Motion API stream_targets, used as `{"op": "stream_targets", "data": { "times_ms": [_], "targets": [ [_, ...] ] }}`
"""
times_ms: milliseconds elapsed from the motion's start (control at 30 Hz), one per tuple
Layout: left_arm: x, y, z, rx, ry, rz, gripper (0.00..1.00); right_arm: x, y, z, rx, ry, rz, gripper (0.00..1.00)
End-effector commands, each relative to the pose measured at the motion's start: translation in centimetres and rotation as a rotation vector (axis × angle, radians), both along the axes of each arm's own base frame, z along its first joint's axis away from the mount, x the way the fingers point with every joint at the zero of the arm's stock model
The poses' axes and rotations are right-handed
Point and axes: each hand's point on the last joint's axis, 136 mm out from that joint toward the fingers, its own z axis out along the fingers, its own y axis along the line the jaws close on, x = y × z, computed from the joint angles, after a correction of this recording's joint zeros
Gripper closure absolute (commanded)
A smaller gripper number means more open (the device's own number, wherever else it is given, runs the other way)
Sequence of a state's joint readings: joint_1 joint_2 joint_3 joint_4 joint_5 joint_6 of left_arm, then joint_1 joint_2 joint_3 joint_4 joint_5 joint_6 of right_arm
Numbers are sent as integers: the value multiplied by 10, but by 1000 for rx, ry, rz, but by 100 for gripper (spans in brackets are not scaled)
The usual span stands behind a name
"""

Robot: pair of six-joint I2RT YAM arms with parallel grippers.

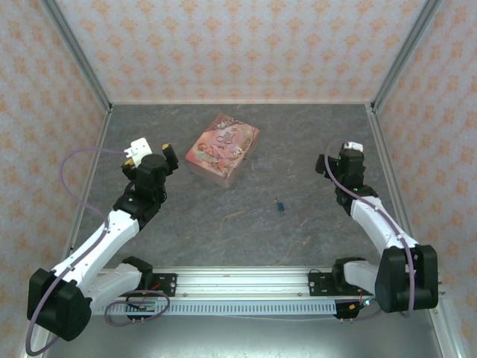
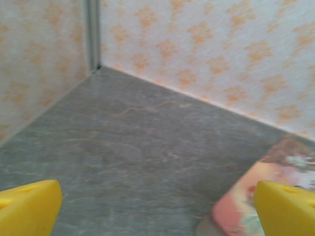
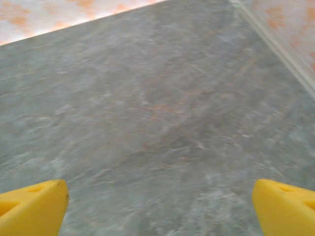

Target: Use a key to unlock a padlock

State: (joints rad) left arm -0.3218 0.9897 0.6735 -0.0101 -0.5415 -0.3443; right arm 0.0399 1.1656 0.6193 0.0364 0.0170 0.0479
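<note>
On the grey worktop (image 1: 223, 224), the padlock (image 1: 280, 203) lies in open ground, in front of the pink illustrated tin (image 1: 222, 147) and to its right, clear of it. It is too small for me to make out a key. Its long axis appears to run roughly front to back, though this is uncertain. The right pincer (image 1: 340, 154) stands wide, its yellow fingertips (image 3: 32, 206) at the edges of the wrist view with bare worktop between them. The padlock lies to its left and closer to the bases. The left pincer (image 1: 149, 152) is equally wide and holds nothing, just left of the tin. Judgement: the right arm is nearer the padlock and better placed to reach it.
</note>
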Motion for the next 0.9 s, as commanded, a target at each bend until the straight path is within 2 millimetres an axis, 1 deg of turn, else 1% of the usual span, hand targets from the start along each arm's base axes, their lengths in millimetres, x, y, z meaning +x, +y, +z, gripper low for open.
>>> {"op": "stream_targets", "data": {
  "times_ms": [0, 100, 167, 200, 267, 333, 400, 433, 467, 533, 700, 800, 867],
  "targets": [
    [-8, 25, -7, 91, 37, 109, 0, 4, -24, -13, -24, -31, -78, 1],
    [-11, 33, -25, 110, 87, 125, 0, 10, -29, -27, -13, -61, -70, 0],
    [-12, 38, -38, 108, 104, 129, 0, 16, -28, -36, 1, -80, -52, 1],
    [-12, 39, -41, 104, 102, 128, 0, 19, -28, -39, 9, -92, -49, 1],
    [-13, 44, -52, 101, 106, 137, 0, 28, -23, -38, 14, -99, -14, 1],
    [-14, 48, -62, 112, 116, 145, 0, 36, -21, -36, 20, -145, 0, 1],
    [-11, 49, -64, 121, 133, 128, 0, 41, -20, -44, 23, -134, 7, 1],
    [-9, 50, -65, 136, 129, 123, 0, 43, -13, -48, 31, -119, 55, 1],
    [-7, 50, -67, 149, 128, 116, 0, 45, -5, -48, 35, -122, 101, 1],
    [-3, 52, -75, 158, 134, 107, 0, 45, -1, -50, 39, -123, 127, 1],
    [7, 53, -102, 133, 131, 85, 0, 45, 1, -50, 43, -125, 140, 1],
    [18, 48, -107, 134, 127, 46, 0, 42, 14, -48, 43, -155, 219, 1],
    [24, 44, -107, 151, 140, 17, 0, 39, 17, -47, 43, -175, 239, 1]
  ]
}}
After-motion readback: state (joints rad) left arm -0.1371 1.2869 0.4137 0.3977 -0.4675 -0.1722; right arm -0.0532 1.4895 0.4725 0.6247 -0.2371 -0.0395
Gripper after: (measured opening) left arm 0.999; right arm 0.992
